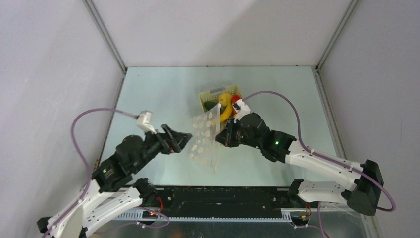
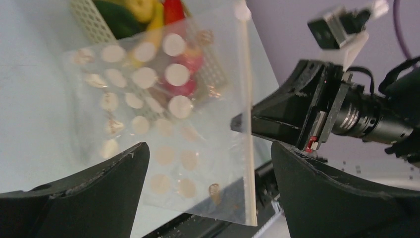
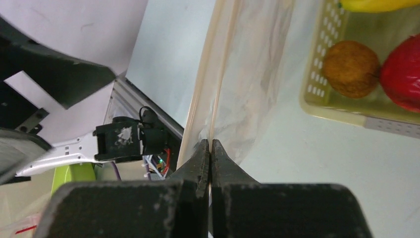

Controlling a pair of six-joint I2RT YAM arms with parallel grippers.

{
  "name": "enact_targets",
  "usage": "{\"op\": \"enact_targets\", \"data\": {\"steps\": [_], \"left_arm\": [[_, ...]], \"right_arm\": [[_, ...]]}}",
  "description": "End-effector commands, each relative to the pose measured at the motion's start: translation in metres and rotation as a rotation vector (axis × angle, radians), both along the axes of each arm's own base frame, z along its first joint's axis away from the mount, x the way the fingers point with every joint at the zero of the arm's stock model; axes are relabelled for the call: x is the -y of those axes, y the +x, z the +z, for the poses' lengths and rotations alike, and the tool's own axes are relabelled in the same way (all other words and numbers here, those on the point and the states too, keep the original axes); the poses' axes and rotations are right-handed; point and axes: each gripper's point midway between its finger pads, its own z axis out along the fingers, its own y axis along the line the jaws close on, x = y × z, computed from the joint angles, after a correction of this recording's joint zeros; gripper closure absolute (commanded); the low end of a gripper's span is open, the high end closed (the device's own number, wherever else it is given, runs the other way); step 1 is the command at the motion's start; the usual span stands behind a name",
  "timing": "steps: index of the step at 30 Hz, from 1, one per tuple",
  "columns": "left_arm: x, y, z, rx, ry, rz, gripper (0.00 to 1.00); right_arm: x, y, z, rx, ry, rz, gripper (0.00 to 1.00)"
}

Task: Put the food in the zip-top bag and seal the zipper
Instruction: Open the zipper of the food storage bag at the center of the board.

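Zipper (image 2: 246, 99) of the zip-top bag (image 1: 204, 136) sat pinched between the fully closed right fingers (image 3: 202, 154), the bag hanging upright beside the basket (image 1: 210, 92) of food (image 1: 226, 105) on the desk (image 1: 158, 94). Left fingers (image 2: 114, 173) gaped wide, empty, facing the bag.

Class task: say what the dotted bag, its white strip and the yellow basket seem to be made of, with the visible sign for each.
The zip-top bag looks like thin clear plastic film: the basket behind shows through it. The zipper seems thicker, opaque white plastic, running as a straight strip along one edge. The basket appears to be moulded pale yellow plastic, fairly matte, with rows of small holes in its walls.
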Motion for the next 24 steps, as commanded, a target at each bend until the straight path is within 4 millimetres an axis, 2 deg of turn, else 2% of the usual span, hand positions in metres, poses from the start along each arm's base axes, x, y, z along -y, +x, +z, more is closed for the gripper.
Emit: {"op": "enact_targets", "data": {"steps": [1,2,4,6,9,14,24], "left_arm": [[0.041,-0.001,0.025,0.027,0.010,-0.182,0.00],[0.043,0.001,0.026,0.016,0.021,-0.182,0.00],[0.051,0.010,0.012,-0.041,0.072,-0.175,0.00],[0.052,0.016,0.007,-0.065,0.098,-0.148,0.00],[0.053,0.021,0.006,-0.067,0.116,-0.134,0.00],[0.042,0.029,0.005,-0.051,0.159,-0.074,0.00],[0.043,0.028,-0.014,-0.089,0.188,-0.079,0.00]], "right_arm": [[-0.023,-0.003,0.038,0.044,0.089,0.029,1.00],[-0.025,-0.004,0.041,0.046,0.098,0.032,1.00],[-0.031,-0.009,0.042,0.045,0.104,0.048,1.00],[-0.034,-0.012,0.040,0.041,0.097,0.057,1.00],[-0.038,-0.014,0.036,0.041,0.077,0.068,1.00],[-0.039,-0.016,0.036,0.058,0.059,0.071,1.00],[-0.039,-0.014,0.035,0.065,0.049,0.054,1.00]]}}
